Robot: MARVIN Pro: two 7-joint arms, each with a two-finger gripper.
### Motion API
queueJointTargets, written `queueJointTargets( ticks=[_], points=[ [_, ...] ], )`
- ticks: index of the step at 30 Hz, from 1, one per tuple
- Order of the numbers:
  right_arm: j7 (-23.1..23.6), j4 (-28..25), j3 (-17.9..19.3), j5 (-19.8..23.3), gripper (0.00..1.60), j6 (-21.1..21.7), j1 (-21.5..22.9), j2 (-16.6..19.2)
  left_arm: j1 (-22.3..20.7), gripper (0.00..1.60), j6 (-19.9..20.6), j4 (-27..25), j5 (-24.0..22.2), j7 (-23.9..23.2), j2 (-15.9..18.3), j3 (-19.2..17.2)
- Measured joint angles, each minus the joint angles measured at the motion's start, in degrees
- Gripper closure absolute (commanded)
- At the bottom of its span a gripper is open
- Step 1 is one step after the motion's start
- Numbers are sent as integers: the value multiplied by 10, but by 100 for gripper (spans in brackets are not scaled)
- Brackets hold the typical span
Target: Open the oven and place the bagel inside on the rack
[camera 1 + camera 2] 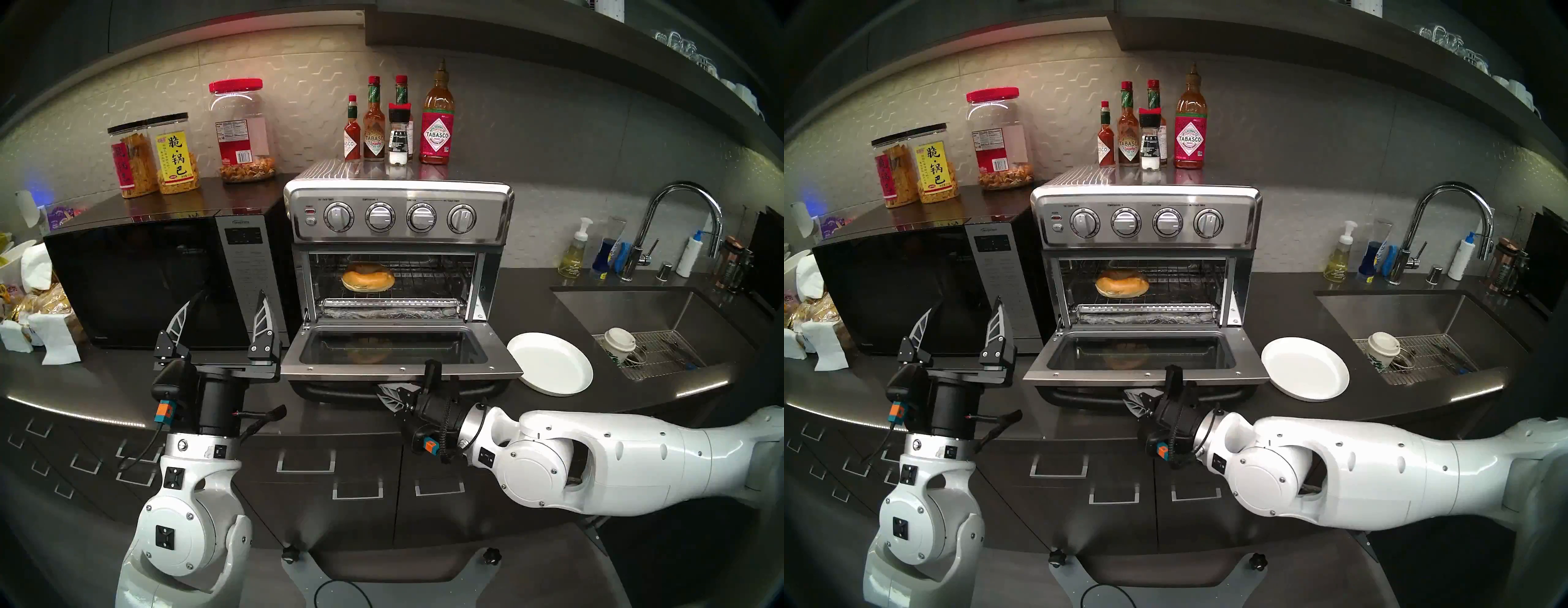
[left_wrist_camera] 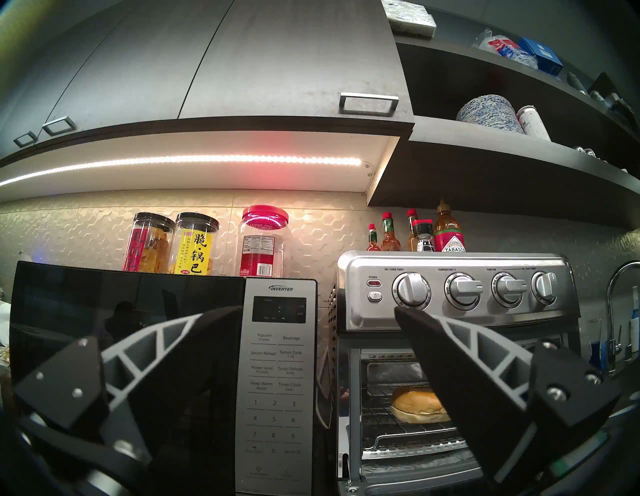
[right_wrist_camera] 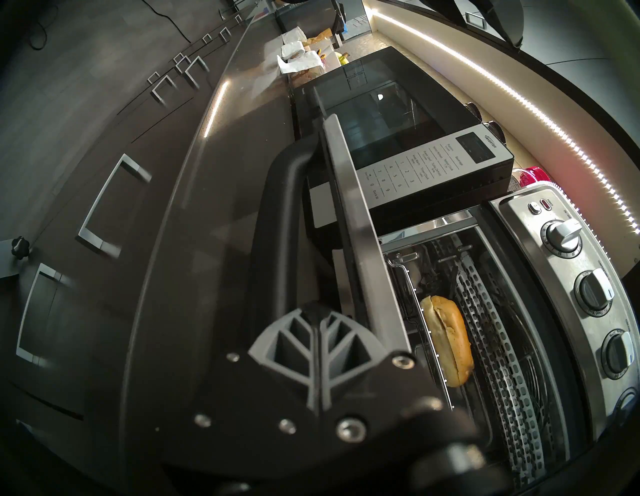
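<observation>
The stainless oven (image 1: 399, 218) stands with its glass door (image 1: 399, 346) dropped flat. The golden bagel (image 1: 368, 278) lies on the wire rack (image 1: 432, 284) inside, left of centre, also seen in the wrist views (image 2: 415, 403) (image 3: 448, 343). My left gripper (image 1: 231, 297) is open and empty, upright in front of the microwave, left of the door. My right gripper (image 1: 384, 395) is shut with nothing in it, turned on its side, low at the door's front edge. Its tips (image 3: 317, 308) sit by the black bar handle (image 3: 277, 221).
A black microwave (image 1: 140, 276) stands left of the oven with snack jars on top. Sauce bottles (image 1: 437, 123) stand on the oven. A white plate (image 1: 551, 363) lies right of the door. Further right is a sink (image 1: 636, 314) holding a paper cup (image 1: 619, 344).
</observation>
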Motion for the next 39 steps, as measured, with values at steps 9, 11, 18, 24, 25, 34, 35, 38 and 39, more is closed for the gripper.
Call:
queueJointTargets(
  ticks=[9,11,18,24,25,34,35,38,39],
  points=[
    [0,0,0,0,160,0,0,0,0,0,0,0,0,0,0,0],
    [0,0,0,0,160,0,0,0,0,0,0,0,0,0,0,0],
    [0,0,0,0,160,0,0,0,0,0,0,0,0,0,0,0],
    [0,0,0,0,160,0,0,0,0,0,0,0,0,0,0,0],
    [0,0,0,0,160,0,0,0,0,0,0,0,0,0,0,0],
    [10,-9,3,-9,160,-7,7,9,0,0,0,0,0,0,0,0],
    [13,-10,3,-11,160,-7,9,10,0,0,0,0,0,0,0,0],
    [33,-16,5,-24,160,-8,18,16,0,0,0,0,0,0,0,0],
    [36,-16,5,-26,160,-8,19,16,0,0,0,0,0,0,0,0]
  ],
)
